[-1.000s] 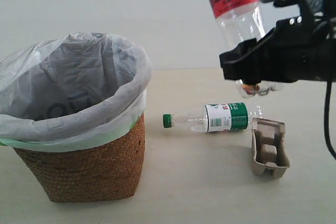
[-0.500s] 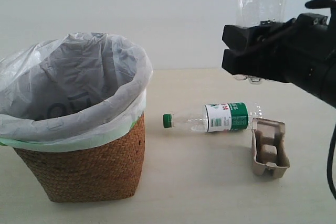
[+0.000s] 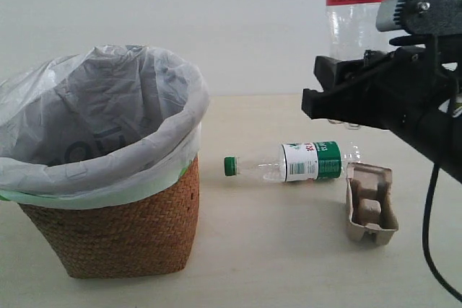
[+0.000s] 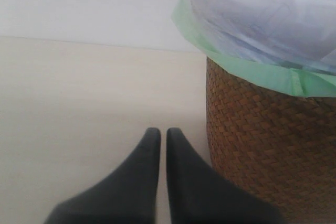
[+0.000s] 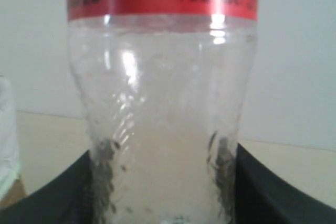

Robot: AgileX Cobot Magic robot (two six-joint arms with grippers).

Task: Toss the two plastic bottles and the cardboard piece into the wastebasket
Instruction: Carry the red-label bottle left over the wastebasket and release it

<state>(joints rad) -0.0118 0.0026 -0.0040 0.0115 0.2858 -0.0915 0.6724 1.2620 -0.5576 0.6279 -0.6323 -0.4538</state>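
Observation:
My right gripper (image 3: 339, 99) is shut on the lower body of the red-label bottle (image 3: 354, 12), holding it upright high above the table at the right; its cap is out of frame. In the right wrist view that bottle (image 5: 163, 103) fills the frame between the dark fingers (image 5: 262, 192). The green-cap bottle (image 3: 289, 162) lies on its side on the table, cap pointing left. The cardboard piece (image 3: 371, 203) rests just right of it. The wastebasket (image 3: 108, 171) stands at the left. My left gripper (image 4: 163, 135) is shut and empty, low beside the wastebasket's woven wall (image 4: 262, 150).
The white bag (image 3: 101, 120) folds over the basket rim, with a green band (image 4: 252, 72) showing in the left wrist view. Pale tabletop (image 3: 274, 250) lies between basket and bottle. A black cable (image 3: 429, 236) hangs from the right arm.
The right gripper has turned the red-label bottle from tilted to upright and shifted it slightly right and up. The green-cap bottle, cardboard piece and wastebasket have not moved.

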